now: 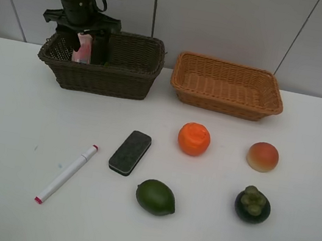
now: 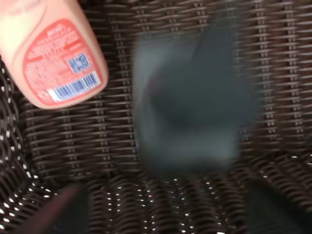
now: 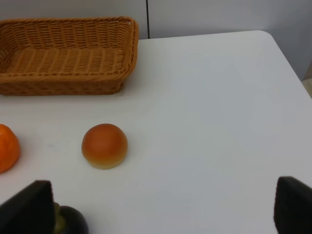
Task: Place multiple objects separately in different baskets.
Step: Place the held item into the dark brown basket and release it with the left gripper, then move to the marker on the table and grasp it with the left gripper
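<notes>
A white tabletop stands before pale grey wall panels. Near its far left corner sits the dark brown basket, holding the pink bottle. The left gripper reaches into it, fingers spread wide; a blurred dark shape beyond them may be the green bottle. The light orange basket sits along the far edge, right of centre. The orange, peach, mangosteen, green fruit, black eraser and marker lie apart on the bare surface. The right gripper hangs over the right side, spread and holding nothing.
</notes>
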Action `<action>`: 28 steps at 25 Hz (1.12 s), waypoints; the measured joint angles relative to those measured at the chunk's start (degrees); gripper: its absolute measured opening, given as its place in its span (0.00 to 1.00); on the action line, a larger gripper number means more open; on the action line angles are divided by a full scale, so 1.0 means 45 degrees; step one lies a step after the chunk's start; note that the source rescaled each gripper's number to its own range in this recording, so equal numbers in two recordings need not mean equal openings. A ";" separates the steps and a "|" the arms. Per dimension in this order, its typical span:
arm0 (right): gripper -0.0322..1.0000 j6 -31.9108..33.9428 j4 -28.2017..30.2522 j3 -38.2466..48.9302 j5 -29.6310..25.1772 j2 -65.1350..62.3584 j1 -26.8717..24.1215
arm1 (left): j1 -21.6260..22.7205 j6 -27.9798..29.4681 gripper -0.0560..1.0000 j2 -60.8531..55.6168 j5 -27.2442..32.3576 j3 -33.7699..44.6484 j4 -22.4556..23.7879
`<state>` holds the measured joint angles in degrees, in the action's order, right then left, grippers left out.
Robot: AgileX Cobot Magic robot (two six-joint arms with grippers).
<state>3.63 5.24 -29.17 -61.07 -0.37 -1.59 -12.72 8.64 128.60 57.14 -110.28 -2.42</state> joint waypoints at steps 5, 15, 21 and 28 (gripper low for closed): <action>0.98 0.0000 0.0000 0.0000 0.0000 0.0000 0.0000 | 0.0000 0.0305 0.95 0.0000 0.0995 -0.0366 -0.0209; 0.98 0.0000 0.0000 0.0000 0.0000 0.0000 0.0000 | -0.0748 0.0202 0.95 -0.1848 0.2570 -0.0445 -0.1298; 0.98 0.0000 0.0000 0.0000 0.0000 0.0000 0.0000 | -0.1921 0.0075 0.95 -0.4628 0.2571 0.4360 -0.1322; 0.98 0.0000 0.0000 0.0000 0.0000 0.0000 0.0000 | -0.3335 -0.0337 0.95 -0.6878 0.2482 0.9496 -0.0746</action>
<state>3.63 5.24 -29.17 -61.07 -0.37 -1.59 -27.73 7.12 97.65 68.31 -67.55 -5.78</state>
